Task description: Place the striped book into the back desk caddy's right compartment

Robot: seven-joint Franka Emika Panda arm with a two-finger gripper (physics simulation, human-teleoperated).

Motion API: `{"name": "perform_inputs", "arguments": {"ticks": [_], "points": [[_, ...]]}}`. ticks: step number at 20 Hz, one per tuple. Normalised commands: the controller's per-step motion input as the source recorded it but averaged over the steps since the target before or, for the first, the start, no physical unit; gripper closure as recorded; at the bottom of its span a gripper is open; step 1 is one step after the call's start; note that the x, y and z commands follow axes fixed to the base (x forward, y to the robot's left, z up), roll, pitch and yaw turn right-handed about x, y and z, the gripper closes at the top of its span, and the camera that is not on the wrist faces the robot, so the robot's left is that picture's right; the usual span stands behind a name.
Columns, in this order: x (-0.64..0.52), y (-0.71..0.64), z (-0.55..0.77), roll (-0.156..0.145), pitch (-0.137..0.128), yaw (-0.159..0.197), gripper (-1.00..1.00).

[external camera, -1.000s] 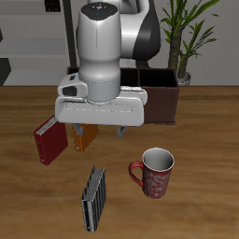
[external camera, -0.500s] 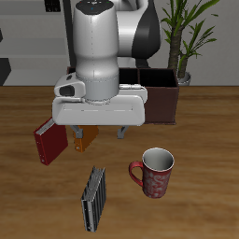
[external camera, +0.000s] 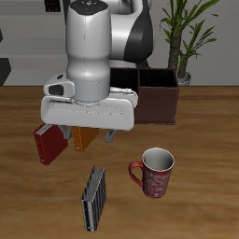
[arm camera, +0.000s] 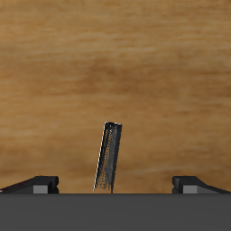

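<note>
Wrist view shows me the striped book [arm camera: 108,158] standing on its edge on the counter [arm camera: 115,63], slightly tilted, between my two fingertips [arm camera: 36,183]; the pincer [arm camera: 115,184] is spread wide and holds nothing; from outside, the book [external camera: 94,197] stands near the front edge, beside a red mug [external camera: 155,172]; the back desk caddy [external camera: 155,93] is well apart, behind the arm.

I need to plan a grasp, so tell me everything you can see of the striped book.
The striped book is a thin hardcover with dark gray and black lengthwise stripes. It stands on edge on the bare wooden table, near the front edge, tilted slightly, beside the red mug but apart from it. Nothing touches it except the table. The wrist view shows it edge-on, a narrow slab, with the open claw not yet around it.
</note>
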Motion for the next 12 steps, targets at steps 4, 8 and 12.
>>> {"name": "perform_inputs", "arguments": {"ticks": [4,8,12], "points": [[0.07,0.23,-0.34,0.026,0.010,-0.023,-1.00],[0.04,0.12,-0.08,0.001,0.004,-0.006,-1.00],[0.13,-0.02,0.14,-0.017,-0.003,-0.027,-1.00]]}}
